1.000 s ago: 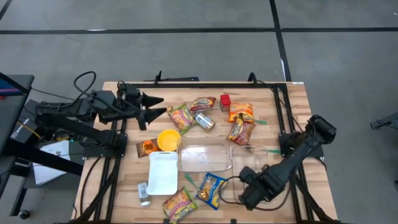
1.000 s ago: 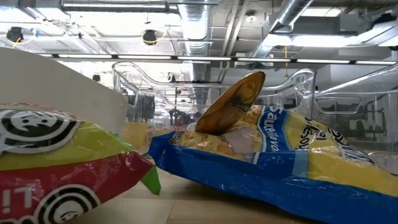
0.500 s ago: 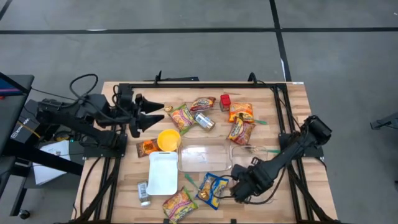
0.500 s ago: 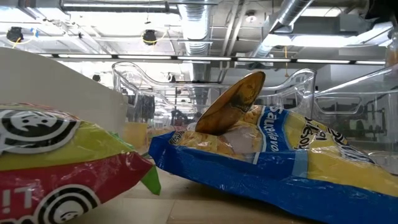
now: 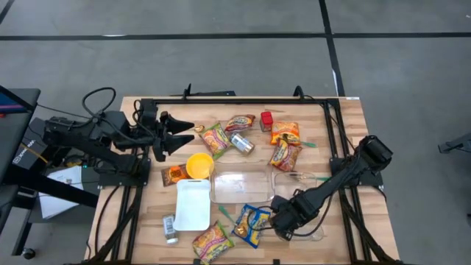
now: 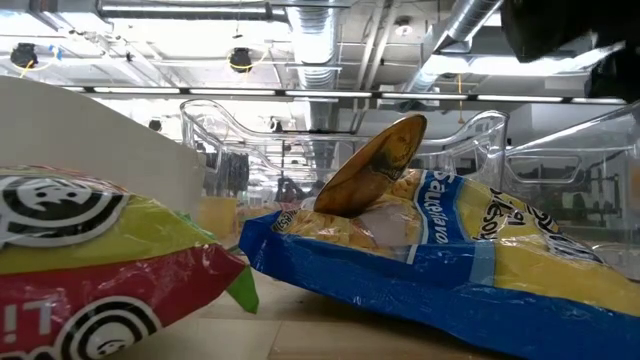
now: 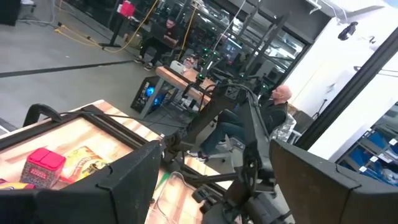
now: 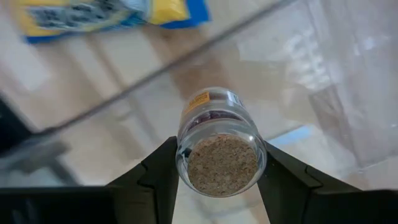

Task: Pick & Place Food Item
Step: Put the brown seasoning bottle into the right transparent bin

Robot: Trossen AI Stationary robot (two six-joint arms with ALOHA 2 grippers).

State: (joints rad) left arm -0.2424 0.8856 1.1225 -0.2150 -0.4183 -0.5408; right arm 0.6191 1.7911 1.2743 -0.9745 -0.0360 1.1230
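Holding a small glass jar (image 8: 217, 146) with brown contents, squeezed tight between the two dark fingers (image 8: 163, 174) of the right gripper (image 5: 282, 218). Hanging low near the front edge of the wooden table (image 5: 346, 118), just beside the blue and yellow snack bag (image 5: 251, 224). Close behind, a clear plastic tub (image 5: 241, 185), and one more clear tub (image 5: 302, 184) right under the right arm. In the right wrist view, showing see-through plastic under the jar and the blue and yellow bag a bit farther off.

Waiting up at the back left of the table: the left gripper (image 5: 185, 126), fingers spread wide with nothing in between. Pointing toward the middle of the table.

Lying near the left gripper: a green and yellow snack bag (image 5: 214, 138), a brown snack bag (image 5: 240, 121) and a shiny can (image 5: 242, 143). Farther right: a small red box (image 5: 266, 119) and two orange snack bags (image 5: 285, 132), one just below the other. In the middle: a yellow bowl (image 5: 199, 165) beside a small dark orange packet (image 5: 174, 174). Under the bowl, a white tray (image 5: 193, 204). At the front edge, another colourful bag (image 5: 212, 241), plus a small white bottle (image 5: 170, 228) lying flat.

Seen in the left wrist view, far off past the table: people sitting at a desk.
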